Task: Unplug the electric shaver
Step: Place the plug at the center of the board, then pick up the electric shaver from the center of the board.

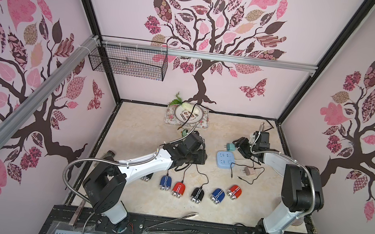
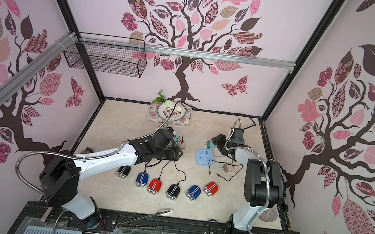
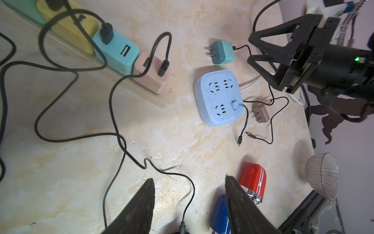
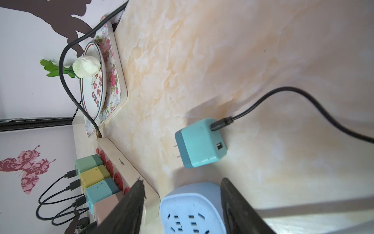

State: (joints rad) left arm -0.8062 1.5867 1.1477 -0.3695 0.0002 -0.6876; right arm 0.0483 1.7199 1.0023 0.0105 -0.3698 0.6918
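Along the near side of the worktop [image 1: 135, 125] six electric shavers [image 1: 197, 194] lay in a row, the four leftmost cabled to chargers [image 3: 117, 50] in the power strip [image 3: 159, 99]. To the right, a teal charger [image 4: 200, 142] lay loose beside the blue socket block [image 3: 219, 97]. Left and right jaws stood spread, empty. Two unpluggings looked finished; the next called for pulling a seated charger straight out.

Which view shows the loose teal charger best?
Right wrist: the charger lies mid-frame, large, with both prongs bare and its cable plugged in. Left wrist shows it smaller, prongs and cable still clear. In both top views it is a small block beside the blue socket, details lost.
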